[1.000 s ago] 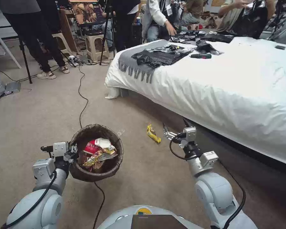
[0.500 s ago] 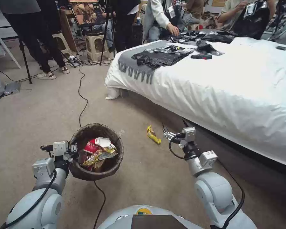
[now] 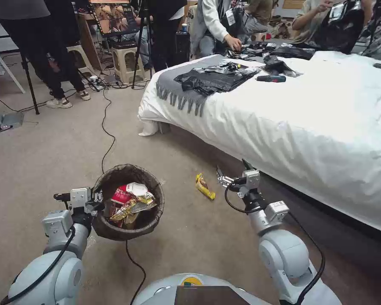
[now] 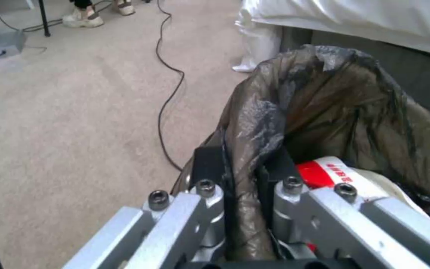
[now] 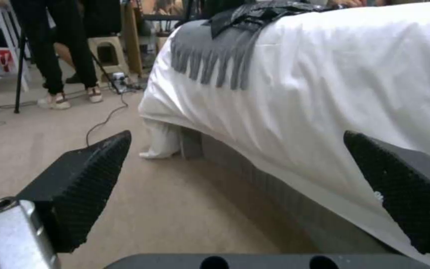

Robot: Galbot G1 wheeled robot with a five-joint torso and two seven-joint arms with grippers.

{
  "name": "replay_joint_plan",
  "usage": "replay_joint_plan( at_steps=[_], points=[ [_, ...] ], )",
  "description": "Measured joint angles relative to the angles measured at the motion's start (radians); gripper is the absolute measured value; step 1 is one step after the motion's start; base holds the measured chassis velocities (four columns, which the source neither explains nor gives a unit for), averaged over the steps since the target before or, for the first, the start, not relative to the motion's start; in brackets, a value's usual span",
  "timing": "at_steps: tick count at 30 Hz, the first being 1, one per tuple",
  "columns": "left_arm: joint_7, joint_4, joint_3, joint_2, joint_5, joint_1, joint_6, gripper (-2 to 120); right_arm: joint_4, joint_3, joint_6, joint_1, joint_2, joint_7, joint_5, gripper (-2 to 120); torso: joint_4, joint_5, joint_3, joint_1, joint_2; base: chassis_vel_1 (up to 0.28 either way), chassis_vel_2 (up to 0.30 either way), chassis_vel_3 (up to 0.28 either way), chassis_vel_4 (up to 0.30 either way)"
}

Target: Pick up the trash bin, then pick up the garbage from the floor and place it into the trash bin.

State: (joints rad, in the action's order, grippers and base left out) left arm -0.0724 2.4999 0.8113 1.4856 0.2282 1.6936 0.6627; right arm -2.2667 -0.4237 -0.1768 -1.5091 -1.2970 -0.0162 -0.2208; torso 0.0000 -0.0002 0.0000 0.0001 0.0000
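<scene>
The trash bin (image 3: 123,232), lined with a dark bag, hangs off the carpet at my front left. My left gripper (image 3: 98,198) is shut on its left rim; the left wrist view shows the fingers (image 4: 210,164) clamped on the bag-covered rim of the trash bin (image 4: 324,97). Inside lie red-and-white packets (image 3: 123,195) and a yellow wrapper (image 3: 134,206). A piece of garbage, a yellow-brown snack wrapper (image 3: 205,187), lies on the floor between bin and bed. My right gripper (image 3: 232,170) hovers just right of it, open and holding nothing, with its pads (image 5: 88,179) wide apart.
A bed with a white sheet (image 3: 309,127) fills the right side, its edge close to my right arm. A black cable (image 3: 108,137) runs across the carpet and under the bin. People, stools (image 3: 126,59) and a tripod stand at the back. Open carpet lies to the left.
The whole picture has shifted a little, so the camera moved. Both arms keep their pose. The floor wrapper now sits slightly lower in the picture, closer to my body.
</scene>
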Motion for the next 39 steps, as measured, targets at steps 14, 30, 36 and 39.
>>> replay_joint_plan(
  at_steps=[14, 30, 36, 39],
  points=[
    [0.001, 0.0, 0.001, 0.001, 0.0, 0.002, 0.0, 7, 0.0, 0.0, 0.004, -0.007, 0.001, 0.0, 0.001, 100, -0.0001, 0.0003, 0.0, 0.0, 0.0, -0.099, 0.1, 0.1, -0.094],
    [0.001, 0.0, 0.003, 0.002, 0.002, 0.006, 0.0, 7, -0.002, 0.002, 0.005, -0.01, 0.001, 0.008, 0.009, 100, 0.0, 0.0001, 0.0, 0.0, 0.0, -0.089, 0.1, 0.099, -0.094],
    [0.0, 0.0, 0.003, 0.003, 0.002, 0.006, 0.0, 7, 0.037, 0.043, -0.029, 0.025, 0.015, 0.021, 0.018, 100, 0.0, 0.0001, 0.0, 0.0, 0.0, -0.019, 0.019, 0.018, -0.024],
    [0.0, 0.0, 0.003, 0.003, 0.002, 0.006, 0.0, 7, 0.084, 0.076, -0.054, 0.059, 0.026, 0.031, -0.001, 100, 0.0, 0.0, 0.0, 0.0, 0.0, 0.0, 0.0, 0.0, 0.0]
  ],
)
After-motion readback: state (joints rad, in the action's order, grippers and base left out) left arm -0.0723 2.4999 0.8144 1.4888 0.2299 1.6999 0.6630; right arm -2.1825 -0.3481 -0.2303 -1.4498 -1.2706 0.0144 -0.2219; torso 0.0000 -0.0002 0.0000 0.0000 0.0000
